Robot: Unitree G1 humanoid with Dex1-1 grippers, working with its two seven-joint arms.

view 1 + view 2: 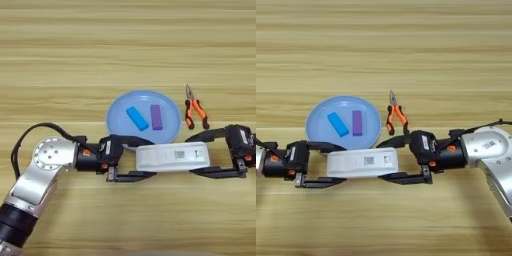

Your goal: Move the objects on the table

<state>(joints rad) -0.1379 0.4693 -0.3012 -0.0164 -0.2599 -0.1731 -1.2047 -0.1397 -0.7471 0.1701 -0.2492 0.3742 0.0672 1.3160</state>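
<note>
White bar (pixel 172 157): long, rectangular, rounded corners, remote-like; small grey panel with a dark code mark near its middle. Held lengthwise left to right in the air above the tabletop (pixel 125 45), just in front of the plate, its far edge overlapping the plate's near rim in view.
Bar ends: each end sits between the two fingers of a gripper, one from each side.
Left gripper (pixel 135 159): reaches in from the left; fingers spread, one along the far edge of the bar's left end, the other along the near edge. Contact with the bar cannot be told for certain.
Right gripper (pixel 392 160): reaches in from the right; fingers spread, far finger over the bar's right end, near finger running under its near edge. Firm pinch or loose bracket: cannot tell.
Pliers (pixel 195 111): needle-nose, orange-and-black handles, nose pointing away from the robot, handles slightly apart. Flat on the tabletop just right of the plate, beyond the right gripper's far finger, untouched.
Plate (pixel 117 112): round, light blue, behind the bar at mid-table.
Blue block (pixel 136 118): on the plate, left of centre, lying at a diagonal.
Purple block (pixel 156 116): on the plate, right of the blue block, nearly upright in view, apart from it.
Left arm (pixel 47 165): silver elbow housing at lower left, black cable looping over it.
</note>
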